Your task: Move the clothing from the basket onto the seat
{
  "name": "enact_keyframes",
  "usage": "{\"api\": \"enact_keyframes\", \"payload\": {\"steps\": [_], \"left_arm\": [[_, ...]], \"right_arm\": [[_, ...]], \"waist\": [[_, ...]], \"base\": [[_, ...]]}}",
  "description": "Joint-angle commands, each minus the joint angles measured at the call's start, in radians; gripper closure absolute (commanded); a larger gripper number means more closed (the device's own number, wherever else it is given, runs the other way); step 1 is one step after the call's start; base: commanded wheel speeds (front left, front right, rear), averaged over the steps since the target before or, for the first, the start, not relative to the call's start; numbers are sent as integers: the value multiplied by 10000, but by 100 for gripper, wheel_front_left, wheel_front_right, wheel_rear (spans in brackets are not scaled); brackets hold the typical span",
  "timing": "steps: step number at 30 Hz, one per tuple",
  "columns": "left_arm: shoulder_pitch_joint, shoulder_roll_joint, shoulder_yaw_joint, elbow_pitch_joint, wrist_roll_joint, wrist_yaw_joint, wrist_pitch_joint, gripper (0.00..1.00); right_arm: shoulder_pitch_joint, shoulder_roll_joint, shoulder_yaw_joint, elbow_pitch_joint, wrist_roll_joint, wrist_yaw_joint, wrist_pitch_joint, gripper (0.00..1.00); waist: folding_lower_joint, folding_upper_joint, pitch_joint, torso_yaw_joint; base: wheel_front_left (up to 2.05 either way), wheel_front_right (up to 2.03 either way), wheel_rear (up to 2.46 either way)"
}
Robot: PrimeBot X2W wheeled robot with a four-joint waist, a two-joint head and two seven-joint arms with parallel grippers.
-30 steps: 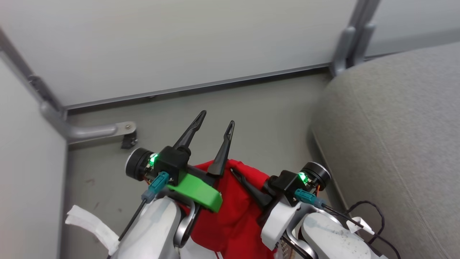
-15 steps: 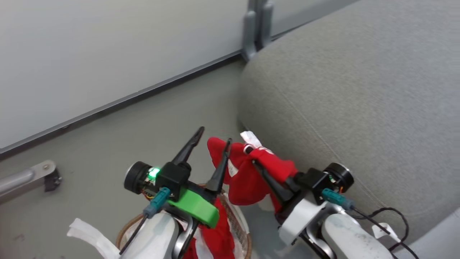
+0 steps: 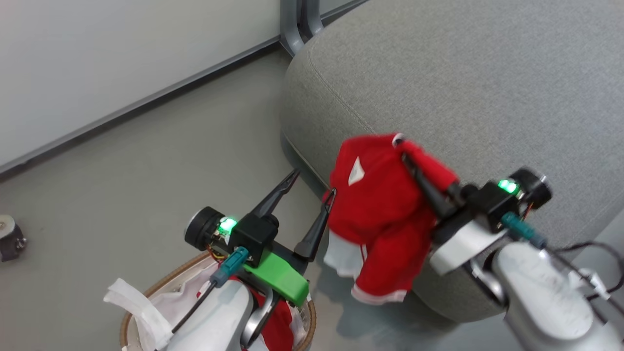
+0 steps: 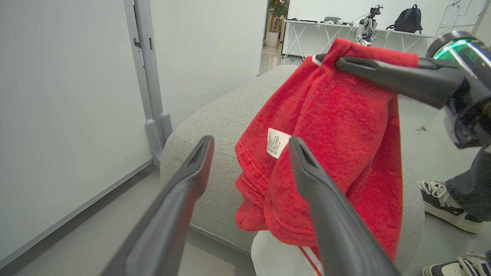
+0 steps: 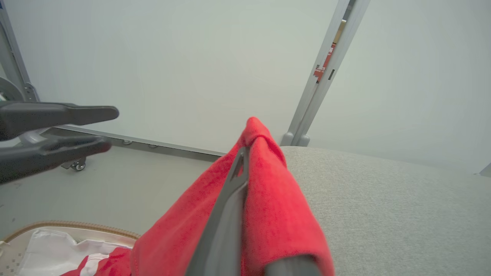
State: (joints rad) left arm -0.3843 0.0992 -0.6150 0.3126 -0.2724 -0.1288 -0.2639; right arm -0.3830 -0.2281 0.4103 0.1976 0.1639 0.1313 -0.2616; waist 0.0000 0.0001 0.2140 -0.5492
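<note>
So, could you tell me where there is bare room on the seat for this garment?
The grey seat cushion is bare on top from the wall post rightward. Crowded at its near left edge: the red garment hangs from the right claw, the open left claw alongside.

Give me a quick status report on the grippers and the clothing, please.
Right gripper shut on red garment, hanging at seat edge. Left gripper open, empty, by basket. Person's shoes beyond seat.
</note>
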Motion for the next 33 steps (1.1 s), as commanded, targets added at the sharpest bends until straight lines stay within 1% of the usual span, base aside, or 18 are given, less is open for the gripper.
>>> {"api": "enact_keyframes", "payload": {"steps": [1,2,6,10,13,16,21,26,29,31,33], "left_arm": [[-234,184,19,-60,-30,-29,-9,0],[-252,229,22,-77,-17,-29,-9,0],[-365,609,117,-145,134,-30,-9,0],[-501,1027,261,-360,296,-30,-9,0],[-603,1295,391,-485,429,-30,-9,0],[-795,1448,341,-609,517,-30,-9,0],[-1283,1649,117,-748,583,-31,-8,0],[-1708,1766,-74,-860,618,-31,-9,0],[-1894,1834,-122,-942,629,-31,-9,0],[-2016,1862,-217,-1000,645,-31,-9,0],[-2080,1894,-283,-1002,662,-31,-9,0]], "right_arm": [[-508,-283,-109,-137,-80,-10,-51,100],[-726,-409,-146,-171,-83,-10,-51,100],[-2332,-1301,-325,-159,-167,-12,-51,100],[-4036,-1942,-561,192,-76,-12,-51,100],[-5155,-2262,-742,590,-41,-10,-51,100],[-6049,-2705,-1078,1197,-181,-12,-50,100],[-7165,-3272,-2081,2332,-365,-12,-50,100],[-7605,-3477,-3153,3336,-454,-12,-50,100],[-7563,-3249,-4056,4143,-176,-12,-47,100],[-7419,-3174,-4535,4521,-197,-12,-39,100],[-7208,-2898,-5044,4919,-50,-12,-36,100]], "waist": [[0,-1,435,-76],[0,-1,534,-78],[0,-1,1265,-87],[0,-1,2092,-82],[0,-1,2684,-69],[0,-1,3216,154],[0,-1,4135,690],[0,-1,4873,1189],[0,-1,5254,1475],[0,-1,5487,1645],[0,-1,5666,1775]], "base": [[0,0,0],[0,0,0],[0,0,0],[0,0,0],[0,0,0],[0,0,0],[0,0,0],[0,0,0],[0,0,0],[0,0,0],[0,0,0]]}}
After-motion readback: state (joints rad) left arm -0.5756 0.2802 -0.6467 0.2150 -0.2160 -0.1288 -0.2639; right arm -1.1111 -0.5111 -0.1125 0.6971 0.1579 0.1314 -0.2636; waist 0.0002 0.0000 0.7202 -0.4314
